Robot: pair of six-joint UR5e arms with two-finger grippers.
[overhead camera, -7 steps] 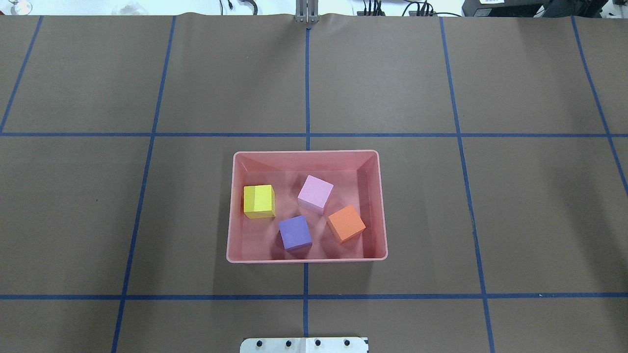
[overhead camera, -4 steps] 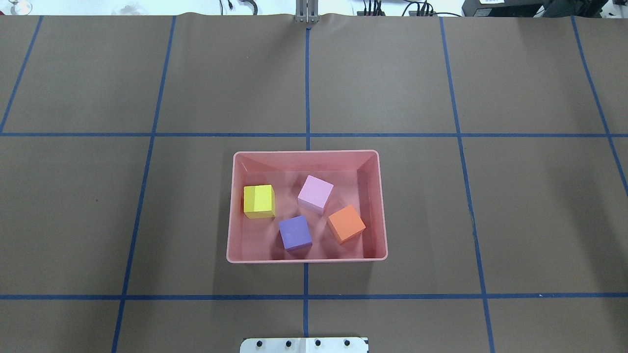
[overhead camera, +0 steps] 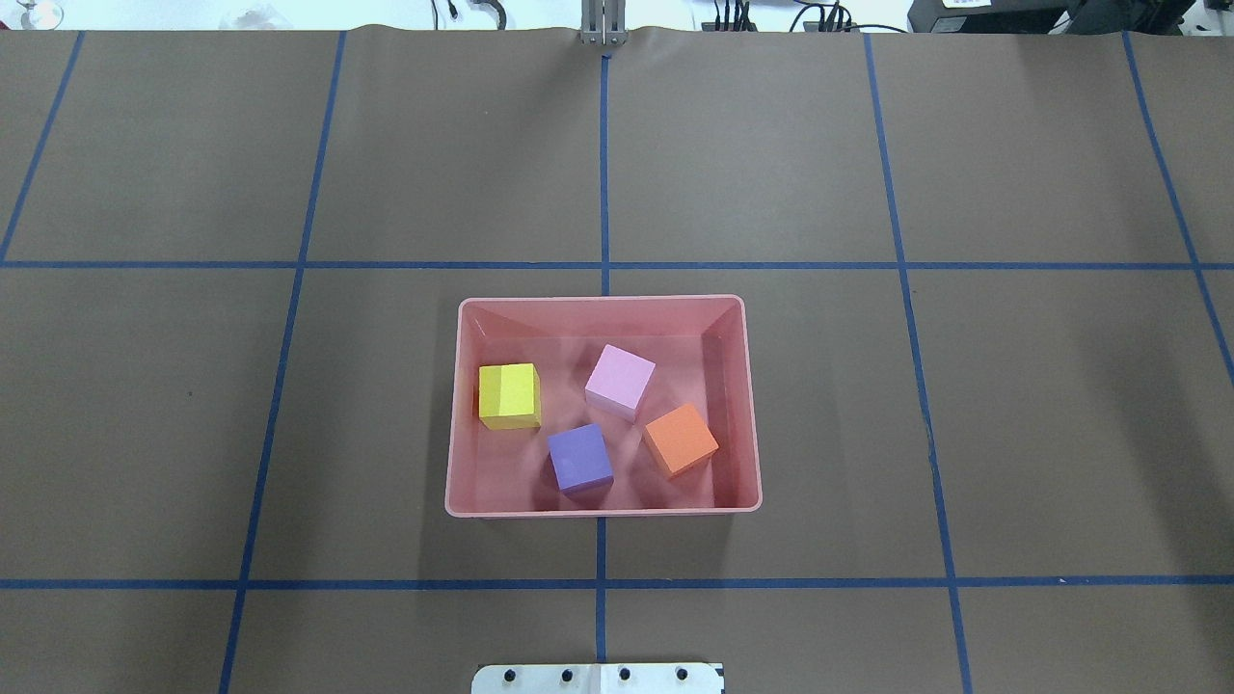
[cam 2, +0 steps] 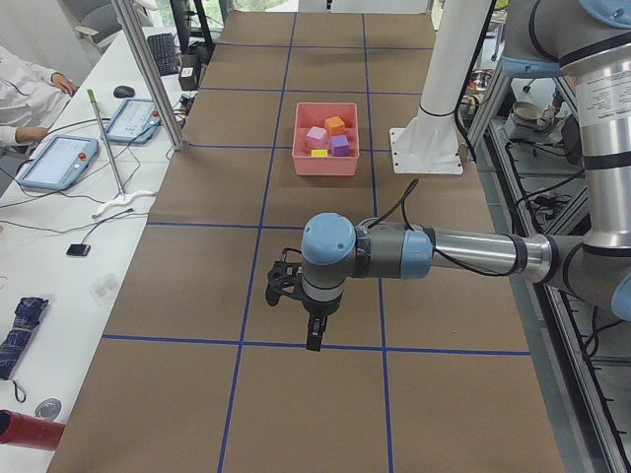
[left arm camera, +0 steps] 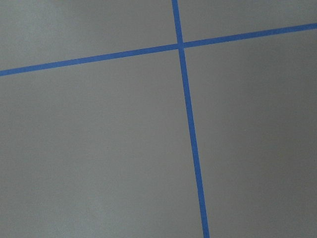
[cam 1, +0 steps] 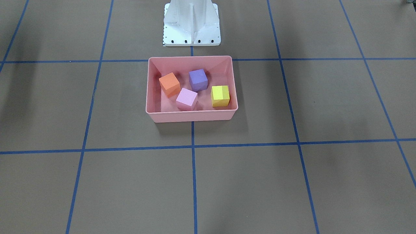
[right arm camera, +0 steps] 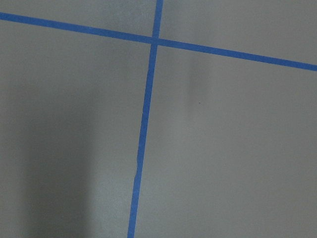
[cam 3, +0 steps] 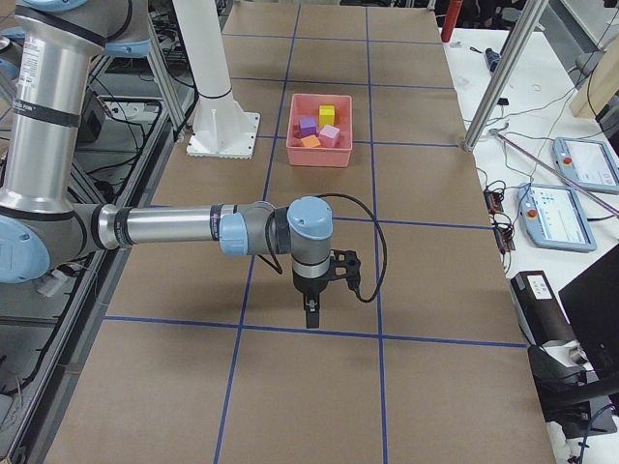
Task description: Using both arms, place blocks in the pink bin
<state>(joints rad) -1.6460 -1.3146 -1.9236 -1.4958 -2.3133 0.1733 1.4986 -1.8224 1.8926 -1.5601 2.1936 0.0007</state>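
Holding left gripper (cam 2: pixel 314 335) and right gripper (cam 3: pixel 311 313) far from the pink bin (overhead camera: pixel 598 316) of blocks (overhead camera: pixel 620 379), we keep both empty, though we cannot tell whether either one is open or closed.

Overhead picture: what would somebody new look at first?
The pink bin near the middle of the brown table jumps out, holding a yellow block, a pink-lilac block, a purple block and an orange block, none stacked. In the left side view, the big left arm reaches high over the table, well away from the bin.
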